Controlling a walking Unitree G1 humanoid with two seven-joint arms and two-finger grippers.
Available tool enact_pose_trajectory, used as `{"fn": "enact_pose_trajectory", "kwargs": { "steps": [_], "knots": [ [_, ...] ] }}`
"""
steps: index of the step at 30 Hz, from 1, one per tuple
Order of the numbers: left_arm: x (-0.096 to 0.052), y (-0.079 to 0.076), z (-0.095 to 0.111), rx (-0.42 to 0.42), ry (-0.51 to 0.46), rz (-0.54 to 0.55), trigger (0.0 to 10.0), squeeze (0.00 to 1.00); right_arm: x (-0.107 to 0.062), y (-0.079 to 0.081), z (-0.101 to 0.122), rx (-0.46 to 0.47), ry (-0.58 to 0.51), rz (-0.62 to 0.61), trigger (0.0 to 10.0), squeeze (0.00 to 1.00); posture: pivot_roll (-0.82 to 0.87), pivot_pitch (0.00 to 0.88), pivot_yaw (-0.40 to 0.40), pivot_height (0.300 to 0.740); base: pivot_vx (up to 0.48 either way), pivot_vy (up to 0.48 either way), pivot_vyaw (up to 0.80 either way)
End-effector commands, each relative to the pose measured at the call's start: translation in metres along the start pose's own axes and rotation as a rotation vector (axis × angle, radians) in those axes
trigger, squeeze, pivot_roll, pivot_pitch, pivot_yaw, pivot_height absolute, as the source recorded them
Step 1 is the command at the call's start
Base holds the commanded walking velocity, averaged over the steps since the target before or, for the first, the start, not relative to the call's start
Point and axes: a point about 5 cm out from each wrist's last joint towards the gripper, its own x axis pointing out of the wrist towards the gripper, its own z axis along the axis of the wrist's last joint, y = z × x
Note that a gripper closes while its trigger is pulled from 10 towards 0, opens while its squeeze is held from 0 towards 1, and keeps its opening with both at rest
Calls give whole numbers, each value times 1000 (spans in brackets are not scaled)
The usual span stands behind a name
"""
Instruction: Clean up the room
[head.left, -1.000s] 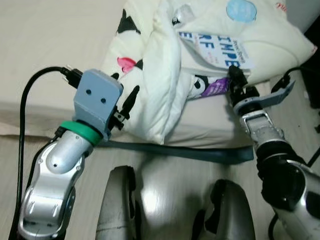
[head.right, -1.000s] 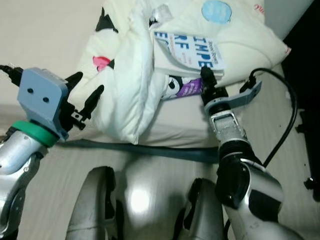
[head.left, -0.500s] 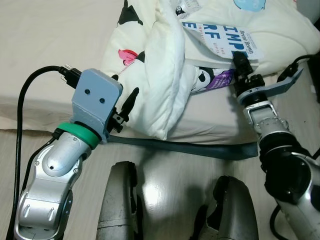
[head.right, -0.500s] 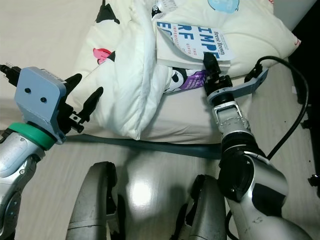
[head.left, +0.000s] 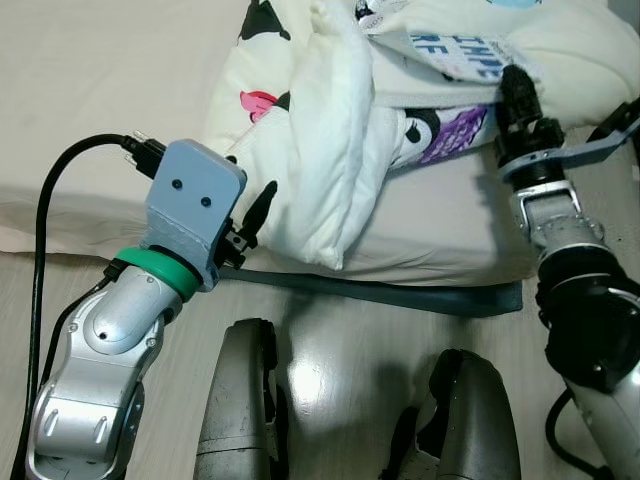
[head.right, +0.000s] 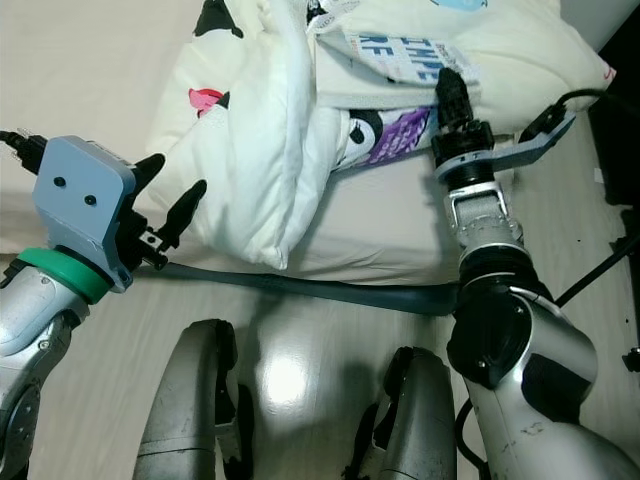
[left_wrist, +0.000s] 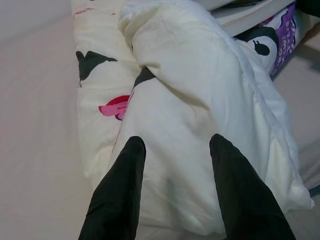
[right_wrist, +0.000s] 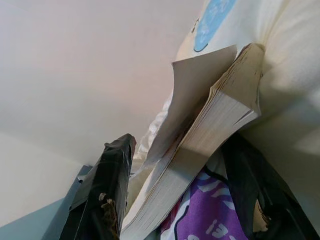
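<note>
Right hand (head.right: 452, 82) fingers straddle book (head.right: 405, 52) edge.

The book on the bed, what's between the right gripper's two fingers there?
The book's page edge sits between the right gripper's fingers in the right wrist view, with purple printed bedding just beneath it.
</note>
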Motion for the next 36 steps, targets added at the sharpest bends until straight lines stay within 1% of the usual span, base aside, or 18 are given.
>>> {"fn": "enact_pose_trajectory", "kwargs": {
  "steps": [1, 2, 3, 4, 7, 8, 9, 10, 12, 18, 19, 20, 22, 24, 28, 30, 35, 36],
  "knots": [
    [-4, -3, 1, 4, 4, -21, 10000, 0, 4, 6, 0, 18, -11, 40, 5686, 0, 427, 444, 133, 525, 0, 0, 0],
    [-4, -3, 1, 4, 4, -19, 10000, 0, 6, 8, -2, 14, 7, 59, 6431, 0, 427, 444, 133, 525, 0, 0, 0],
    [-4, -2, 1, 5, 6, -18, 10000, 0, 8, 10, -5, 13, 27, 68, 9961, 0, 427, 444, 133, 525, 0, 0, 0],
    [-4, -2, 1, 4, 7, -16, 10000, 0, 9, 12, -8, 5, 46, 78, 10000, 0, 422, 440, 131, 525, 0, 0, 0],
    [-4, -2, 1, 3, 9, -16, 10000, 0, 10, 13, -11, -3, 61, 85, 10000, 0, 422, 440, 131, 525, 0, 0, 0],
    [-4, -3, 0, 2, 9, -17, 10000, 0, 10, 13, -16, -26, 94, 86, 10000, 0, 416, 437, 128, 525, 0, 0, 0],
    [-4, -3, 0, 2, 9, -17, 10000, 0, 10, 13, -16, -26, 94, 86, 10000, 0, 416, 437, 128, 525, 0, 0, 0],
    [-4, -4, 0, 1, 9, -18, 10000, 0, 10, 15, -25, -72, 148, 102, 10000, 0, 416, 437, 128, 525, 0, 0, 0],
    [-4, -4, 0, 0, 9, -19, 10000, 0, 10, 17, -28, -78, 162, 123, 10000, 0, 416, 437, 128, 525, 0, 0, 0],
    [-3, -4, 0, -2, 7, -23, 10000, 0, 12, 17, -24, -18, 103, 97, 10000, 0, 410, 429, 133, 525, 0, 0, 0],
    [-2, -4, 0, -2, 5, -26, 10000, 0, 9, 9, -19, 23, 64, 20, 10000, 0, 408, 422, 134, 525, 0, 0, 0],
    [-2, -4, 0, -2, 5, -26, 10000, 0, 9, 9, -19, 23, 64, 20, 10000, 0, 408, 422, 134, 525, 0, 0, 0],
    [-2, -4, 1, -2, 4, -27, 10000, 0, 3, 0, -14, 57, 19, -69, 10000, 0, 408, 422, 134, 525, 0, 0, 0],
    [-2, -4, 1, 2, 5, -25, 10000, 0, -2, -8, -7, 62, -23, -130, 10000, 0, 408, 422, 134, 525, 0, 0, 0],
    [-2, -3, 1, 6, 7, -23, 10000, 0, -3, -10, 1, 69, -57, -132, 10000, 0, 426, 419, 140, 525, 0, 0, 0],
    [-3, -2, 1, 8, 9, -24, 10000, 0, -3, -11, 9, 84, -75, -167, 10000, 0, 423, 419, 142, 525, 0, 0, 0],
    [-2, -3, 1, 9, 8, -28, 10000, 0, -5, -16, 9, 87, -52, -252, 10000, 0, 422, 417, 143, 525, 0, 0, 0],
    [-2, -3, 1, 9, 7, -28, 10000, 0, -5, -16, 8, 87, -45, -268, 6314, 0, 422, 417, 143, 525, 0, 0, 0]
  ]
}}
